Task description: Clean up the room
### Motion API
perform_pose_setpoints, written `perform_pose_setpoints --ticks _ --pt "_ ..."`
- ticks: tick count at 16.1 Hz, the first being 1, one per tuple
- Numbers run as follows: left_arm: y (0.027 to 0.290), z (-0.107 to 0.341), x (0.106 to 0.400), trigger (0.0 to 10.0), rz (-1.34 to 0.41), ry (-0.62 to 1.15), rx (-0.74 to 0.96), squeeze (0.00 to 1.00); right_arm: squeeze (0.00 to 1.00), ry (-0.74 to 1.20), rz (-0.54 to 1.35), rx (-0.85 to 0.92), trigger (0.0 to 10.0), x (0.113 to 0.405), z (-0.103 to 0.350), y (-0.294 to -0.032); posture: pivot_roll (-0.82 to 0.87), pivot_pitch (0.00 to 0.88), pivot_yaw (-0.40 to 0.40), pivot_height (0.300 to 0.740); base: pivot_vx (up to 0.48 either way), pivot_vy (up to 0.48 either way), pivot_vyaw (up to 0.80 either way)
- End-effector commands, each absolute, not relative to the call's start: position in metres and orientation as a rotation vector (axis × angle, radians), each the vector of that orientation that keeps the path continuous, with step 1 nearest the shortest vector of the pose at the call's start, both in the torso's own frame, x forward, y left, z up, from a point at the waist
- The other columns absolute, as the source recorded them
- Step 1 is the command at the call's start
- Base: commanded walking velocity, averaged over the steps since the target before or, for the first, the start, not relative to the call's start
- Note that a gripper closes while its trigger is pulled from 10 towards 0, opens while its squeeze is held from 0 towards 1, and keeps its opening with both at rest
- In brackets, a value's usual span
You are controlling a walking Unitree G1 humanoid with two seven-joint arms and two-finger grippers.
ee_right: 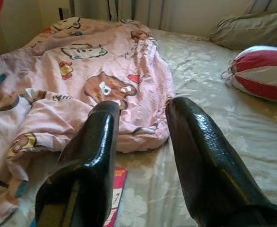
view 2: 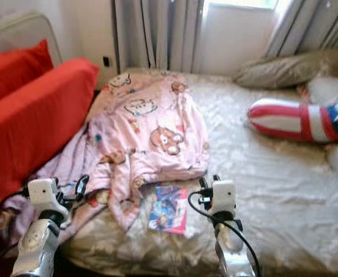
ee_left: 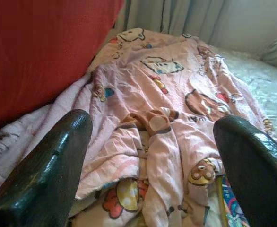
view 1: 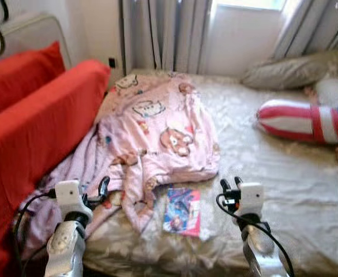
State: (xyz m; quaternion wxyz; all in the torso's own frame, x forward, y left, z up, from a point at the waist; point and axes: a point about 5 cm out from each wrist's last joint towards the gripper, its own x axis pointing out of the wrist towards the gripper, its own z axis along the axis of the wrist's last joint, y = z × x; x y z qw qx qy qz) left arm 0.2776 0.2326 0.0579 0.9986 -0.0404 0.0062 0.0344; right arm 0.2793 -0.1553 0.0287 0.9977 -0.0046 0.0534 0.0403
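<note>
A crumpled pink cartoon-print blanket (view 1: 151,130) covers the left half of the bed (view 1: 261,167). A colourful book (view 1: 182,210) lies near the bed's front edge, just below the blanket's hem. My left gripper (view 1: 101,190) hovers over the blanket's lower left corner, fingers (ee_left: 48,170) wide apart and holding nothing. Right of the book, my right gripper (view 1: 231,186) is raised above the sheet, its fingers (ee_right: 89,165) apart with nothing between them. The blanket (ee_right: 82,90) lies ahead of both grippers.
A red sofa (view 1: 30,133) presses against the bed's left side. A red, white and blue striped cushion (view 1: 310,121) and a beige pillow (view 1: 293,72) lie at the far right. Curtains (view 1: 163,34) and a window stand behind the bed.
</note>
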Motion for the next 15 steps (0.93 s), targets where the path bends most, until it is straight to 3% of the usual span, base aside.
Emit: perform_pose_setpoints --ticks 1,5,15 --pt "0.236 0.061 0.278 10.0 0.079 0.004 -0.078 0.0 0.0 0.09 0.099 -0.029 10.0 0.282 0.033 -0.154 0.02 0.0 -0.047 0.74 0.0 0.0 0.0" --pt "0.235 0.064 0.279 10.0 0.077 -0.007 -0.084 0.0 0.0 0.076 0.175 -0.059 10.0 0.284 0.037 -0.146 0.01 0.0 -0.047 0.74 0.0 0.0 0.0" --pt "0.228 0.077 0.28 10.0 0.027 -0.049 -0.031 0.0 0.0 0.058 0.151 -0.004 10.0 0.288 0.046 -0.141 0.02 0.0 -0.036 0.73 0.0 0.0 0.0"
